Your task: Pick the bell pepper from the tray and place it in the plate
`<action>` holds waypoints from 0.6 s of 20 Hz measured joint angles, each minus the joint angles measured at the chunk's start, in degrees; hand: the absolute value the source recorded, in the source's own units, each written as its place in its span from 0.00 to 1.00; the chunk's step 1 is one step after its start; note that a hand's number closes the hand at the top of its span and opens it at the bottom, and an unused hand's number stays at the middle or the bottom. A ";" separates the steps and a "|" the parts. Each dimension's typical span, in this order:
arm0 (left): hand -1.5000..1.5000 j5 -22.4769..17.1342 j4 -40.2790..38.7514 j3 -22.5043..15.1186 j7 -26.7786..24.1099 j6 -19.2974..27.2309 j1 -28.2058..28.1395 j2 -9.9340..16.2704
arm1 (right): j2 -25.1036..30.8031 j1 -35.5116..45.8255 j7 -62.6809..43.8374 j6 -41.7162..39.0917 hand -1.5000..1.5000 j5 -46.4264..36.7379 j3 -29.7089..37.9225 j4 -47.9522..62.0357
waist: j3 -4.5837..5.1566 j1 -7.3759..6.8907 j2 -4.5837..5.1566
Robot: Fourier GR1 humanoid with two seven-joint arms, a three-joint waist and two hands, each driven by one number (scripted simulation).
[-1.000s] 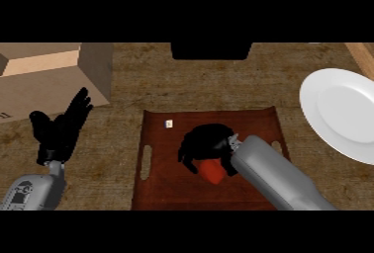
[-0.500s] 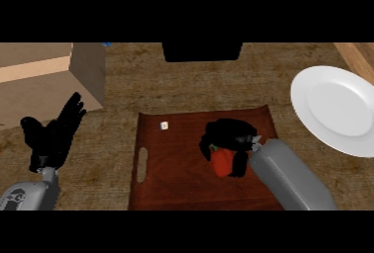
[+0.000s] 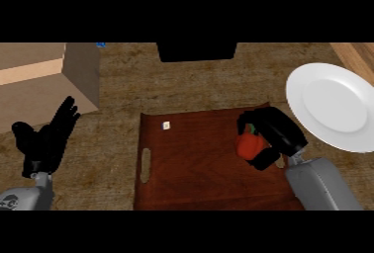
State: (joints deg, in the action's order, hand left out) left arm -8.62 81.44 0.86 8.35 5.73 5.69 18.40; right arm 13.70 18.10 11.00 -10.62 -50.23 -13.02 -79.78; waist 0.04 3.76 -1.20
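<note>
Moved rightward with right hand (image 3: pixel 276 132) since earlier: bell pepper (image 3: pixel 251 145), gripped, over tray (image 3: pixel 197 173) edge near plate (image 3: pixel 337 112). Left hand (image 3: pixel 45 141) open, resting.

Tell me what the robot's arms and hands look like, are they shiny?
Both forearms are smooth grey tubes. Each ends in a black hand with slim fingers and a thumb. The left hand sits on a grey forearm with a small round dark-and-white marking near the picture's lower left. The right hand joins its forearm through a short pale wrist piece. No cables or sleeves show. They look matte rather than shiny.
</note>
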 measured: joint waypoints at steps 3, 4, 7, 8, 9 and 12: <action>0.50 0.01 0.38 0.19 0.21 0.07 -0.20 0.11 | -0.24 -2.07 -3.61 5.47 1.00 -0.28 3.99 -7.91 | 0.00 -0.11 0.05; 0.50 -0.07 0.32 0.29 0.24 -0.11 -0.09 0.21 | -0.16 -3.32 -4.60 7.10 1.00 -0.53 5.07 -10.79 | 0.00 -0.07 0.09; 0.50 0.23 -0.52 0.16 0.28 -0.11 1.43 -0.10 | 0.59 -6.52 -7.93 9.76 1.00 -0.50 9.15 -18.37 | 0.00 -0.54 0.39; 0.50 0.18 -0.47 0.00 0.18 -0.58 1.35 -0.13 | 0.47 -7.36 -9.54 10.04 1.00 -0.35 10.34 -20.64 | -0.01 -0.94 0.50; 0.50 0.55 -0.05 -0.54 0.20 -0.40 1.18 -0.65 | 0.58 -8.09 -10.57 10.27 1.00 0.28 12.00 -22.13 | -0.01 -1.35 0.59; 0.50 1.36 0.09 -1.22 0.68 -0.33 2.13 -1.31 | 0.76 -9.30 -13.18 9.34 1.00 3.92 16.94 -24.92 | -0.02 -2.24 0.84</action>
State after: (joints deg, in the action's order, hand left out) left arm -7.26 81.53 -0.36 9.03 5.40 7.82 17.09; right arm 14.46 8.79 -2.18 -1.29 -46.31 3.93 -104.71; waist 0.02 1.52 -0.36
